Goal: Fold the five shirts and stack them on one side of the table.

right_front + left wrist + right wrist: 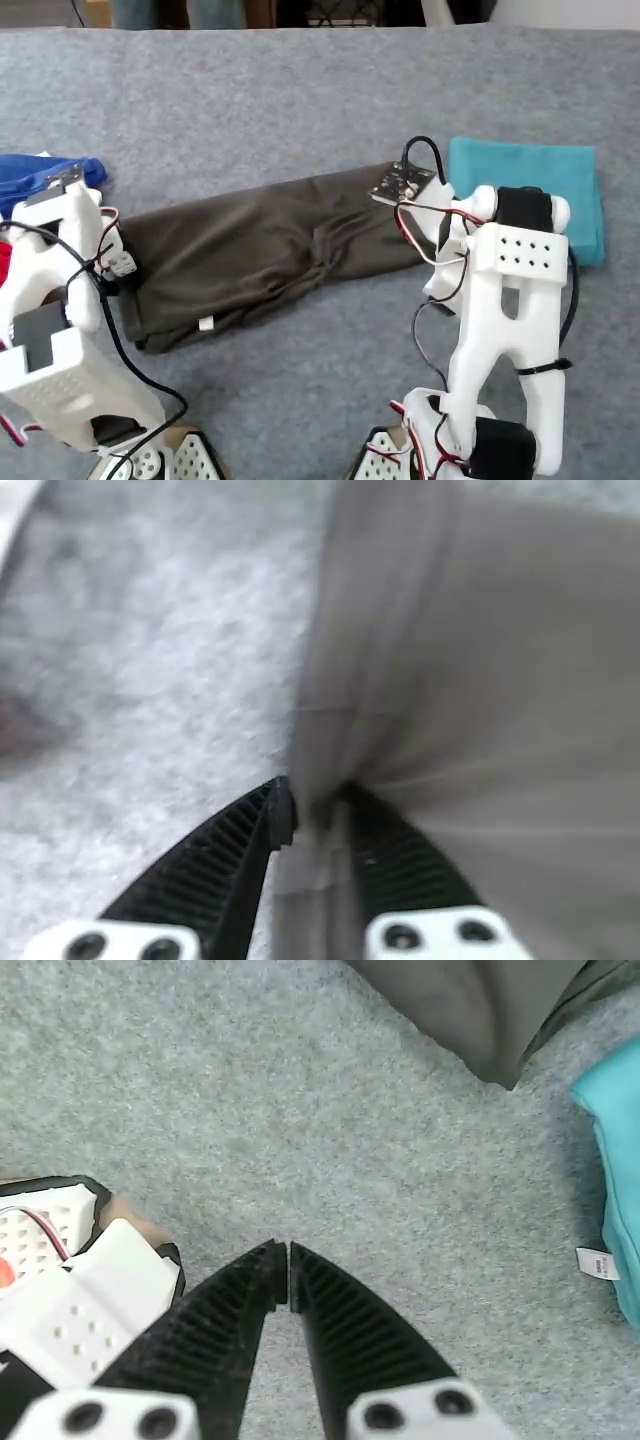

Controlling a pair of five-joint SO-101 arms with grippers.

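Left hand (315,812) clamped on the dark shirt (500,680); right hand (288,1256) closed, empty, near its other end.

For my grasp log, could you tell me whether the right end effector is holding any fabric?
No, the right end effector is shut on nothing over the grey table cover, apart from the dark shirt.

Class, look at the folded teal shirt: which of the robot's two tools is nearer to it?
Right. The right tool is shut over bare table near the teal shirt; the left tool grips the dark shirt at its far end.
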